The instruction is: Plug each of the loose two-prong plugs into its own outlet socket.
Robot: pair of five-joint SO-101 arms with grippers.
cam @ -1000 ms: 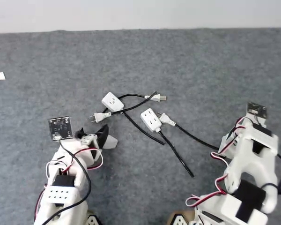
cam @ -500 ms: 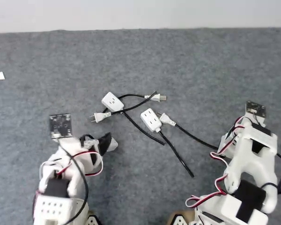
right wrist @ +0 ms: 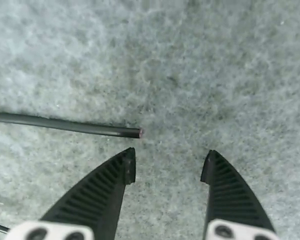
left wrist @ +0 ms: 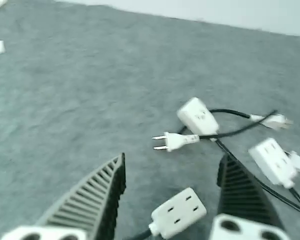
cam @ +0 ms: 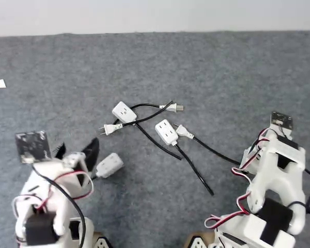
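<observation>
My left gripper (left wrist: pixel 172 160) is open low over the carpet, and a white outlet socket (left wrist: pixel 179 219) on a black cord lies loose on the carpet beyond its fingers. In the high view this socket (cam: pixel 108 164) lies just right of the left gripper (cam: pixel 77 145). Ahead lie a white two-prong plug (left wrist: pixel 172 141) and a second socket (left wrist: pixel 197 116). A third socket (cam: pixel 167 132) has another plug (cam: pixel 183 132) beside it, and a further plug (cam: pixel 173 107) lies beyond. My right gripper (right wrist: pixel 170 151) is open over bare carpet near a cut cable end (right wrist: pixel 135 132).
Black cords (cam: pixel 160 147) cross among the sockets, and one runs toward the right arm (cam: pixel 274 175). Two white scraps (cam: pixel 0 83) lie at the far left. Grey carpet (cam: pixel 222 72) stretches to the pale back wall.
The left arm has swung back and to the left. Its gripper is still open, and the socket that was against its finger now lies free on the carpet. The right arm has stayed put.
</observation>
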